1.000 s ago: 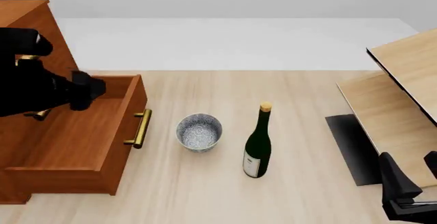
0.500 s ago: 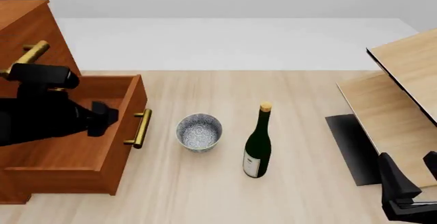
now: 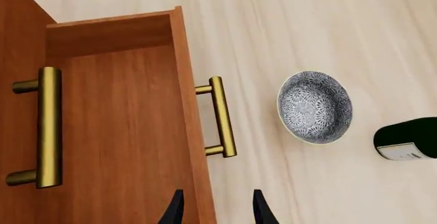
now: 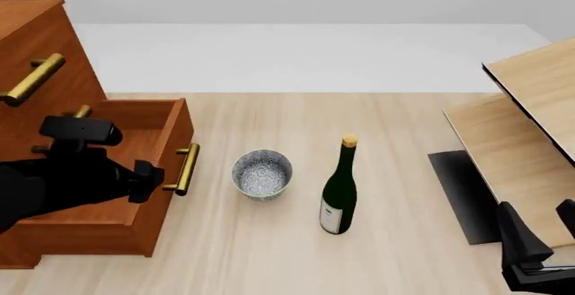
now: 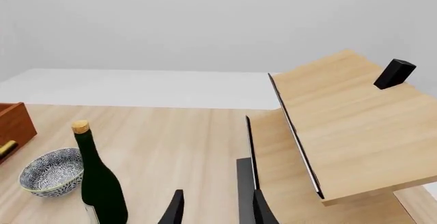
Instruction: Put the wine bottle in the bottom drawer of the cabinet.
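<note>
1. Wine bottle [image 4: 339, 194] stands upright on the tabletop [image 4: 395, 126], right of the open bottom drawer [image 4: 108, 187] and the bowl [image 4: 262, 174].
2. It looks like heavy, slippery glass that could break, so hold it round the fat middle.
3. Left claw [image 3: 216, 208] hangs over the drawer's front, a little open, empty.
4. Right claw [image 5: 214, 208] waits far right, a little open, empty.

Bright, even, sharp renders; faint soft shadows.

Light wood-grain table [image 4: 269, 254] – plain white floor and pale grey wall behind. Light tan wooden furniture [image 4: 530, 106] at right, dark mat [image 4: 460, 194] beneath – flat, even light.
</note>
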Available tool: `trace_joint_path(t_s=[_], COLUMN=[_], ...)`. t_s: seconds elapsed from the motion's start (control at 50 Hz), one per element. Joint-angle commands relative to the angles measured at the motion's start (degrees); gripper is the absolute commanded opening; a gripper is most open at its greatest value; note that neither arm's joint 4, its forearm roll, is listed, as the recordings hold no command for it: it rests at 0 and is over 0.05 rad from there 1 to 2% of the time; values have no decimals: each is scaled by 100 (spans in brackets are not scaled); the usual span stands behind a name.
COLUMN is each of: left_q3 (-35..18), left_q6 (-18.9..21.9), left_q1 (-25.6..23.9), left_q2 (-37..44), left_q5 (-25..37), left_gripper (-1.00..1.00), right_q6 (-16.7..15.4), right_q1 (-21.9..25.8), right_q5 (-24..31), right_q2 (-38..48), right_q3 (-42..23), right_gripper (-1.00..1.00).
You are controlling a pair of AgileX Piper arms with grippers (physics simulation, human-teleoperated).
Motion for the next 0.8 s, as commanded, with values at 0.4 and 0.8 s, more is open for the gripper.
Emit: trace_joint_path(t_s=[0.4, 0.8], left_q3=[522, 698], left_q6=[140, 133], left_q1=[127, 117], left_q2=[650, 855], left_q5=[-913, -1228], left_gripper=[100, 100], right_q6=[0, -7], right_q1=[-28, -32], right_q5=[65, 100], right_q2=[-58, -90], right_q3=[0, 0], right_gripper=[100, 100])
